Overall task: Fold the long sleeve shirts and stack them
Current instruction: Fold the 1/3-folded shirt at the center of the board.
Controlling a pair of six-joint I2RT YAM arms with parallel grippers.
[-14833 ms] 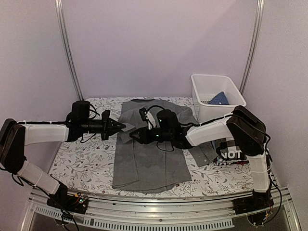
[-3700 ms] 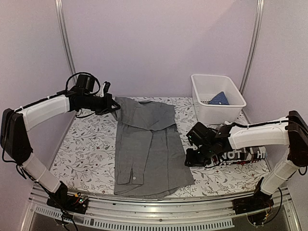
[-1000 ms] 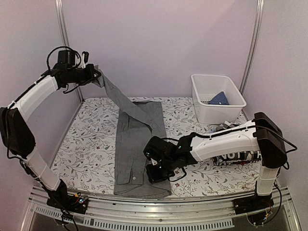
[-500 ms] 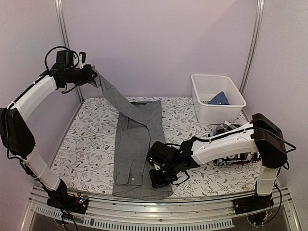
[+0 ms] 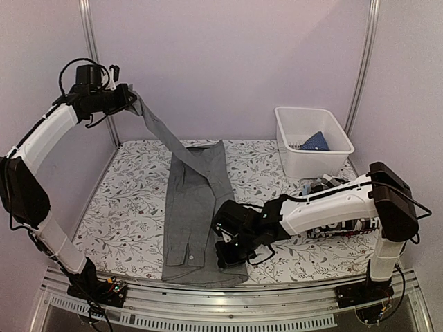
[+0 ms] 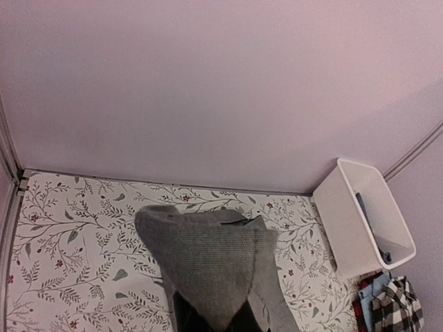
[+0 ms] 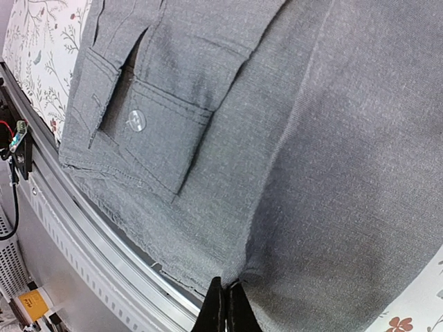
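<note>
Since half a second ago the left gripper has drawn a little farther to the left, high over the table's far-left corner, and the lifted cloth has stretched tauter. It is clamped on the end of a sleeve of the grey button-up cloth shirt; in the left wrist view the cloth drapes over the shut fingers. From there a narrow band of cloth slopes down to the rest of the shirt, which lies as a long strip down the middle of the flower-printed table cover.

The right gripper is low at the shirt's near right corner, by the front edge. Its jaws are together, pinching a fold of the hem — a buttoned cuff with a clear button lies just beside.

At the far right stands a white plastic basket with a blue cloth inside. In front of it, partly behind the right arm, lie other shirts — a dark one with white letters and a black-and-white checked one.
</note>
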